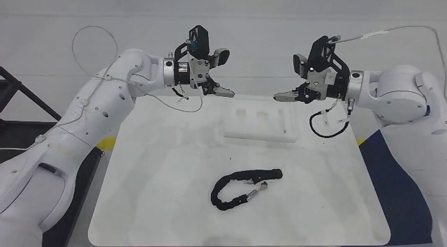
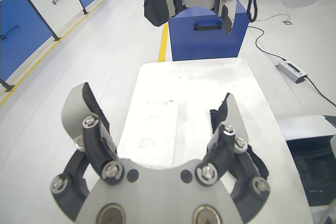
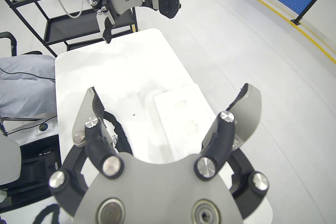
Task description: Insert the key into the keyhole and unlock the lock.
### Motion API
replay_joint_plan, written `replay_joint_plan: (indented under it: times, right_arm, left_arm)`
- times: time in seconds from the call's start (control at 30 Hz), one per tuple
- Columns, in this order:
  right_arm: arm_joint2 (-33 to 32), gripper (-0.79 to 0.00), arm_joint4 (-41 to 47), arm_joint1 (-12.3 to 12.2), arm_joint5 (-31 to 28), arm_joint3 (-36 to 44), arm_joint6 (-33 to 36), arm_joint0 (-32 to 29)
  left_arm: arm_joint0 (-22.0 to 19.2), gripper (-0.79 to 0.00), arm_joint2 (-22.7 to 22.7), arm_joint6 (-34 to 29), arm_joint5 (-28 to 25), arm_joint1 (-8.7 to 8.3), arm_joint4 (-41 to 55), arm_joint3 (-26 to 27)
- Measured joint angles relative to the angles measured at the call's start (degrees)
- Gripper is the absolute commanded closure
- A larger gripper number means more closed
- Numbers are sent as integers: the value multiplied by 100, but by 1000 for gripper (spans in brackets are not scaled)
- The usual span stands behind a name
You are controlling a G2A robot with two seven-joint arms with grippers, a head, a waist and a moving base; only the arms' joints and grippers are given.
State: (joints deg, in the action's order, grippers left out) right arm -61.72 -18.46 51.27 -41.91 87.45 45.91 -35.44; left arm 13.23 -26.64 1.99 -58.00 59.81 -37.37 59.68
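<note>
The black lock [image 1: 244, 185] lay curled in the lower middle of the frame on the white counter [image 1: 154, 191]. A small silver bit at its end was likely the key [image 1: 260, 187]. The left end effector [image 1: 227, 76] and right end effector [image 1: 292, 79] hung well apart from it, both spread wide and empty. The key looked tiny and flat, so a grab might slip or push the floppy lock away.

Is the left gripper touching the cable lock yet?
Apart. The top view shows the left gripper hanging open by the table's far edge, with a wide stretch of bare tabletop between it and the cable lock lying near the front.
</note>
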Motion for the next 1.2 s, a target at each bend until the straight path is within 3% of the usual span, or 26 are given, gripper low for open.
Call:
replay_joint_plan:
  times: [0.27, 1.2]
  right_arm:
    - [196, -785, 127, 77, -204, -447, -127, 309]
    - [193, -785, 128, 76, -201, -445, -128, 306]
  left_arm:
    - [-159, -784, 346, 245, 0, 43, 40, -226]
    - [-158, -784, 343, 245, 0, 43, 40, -226]
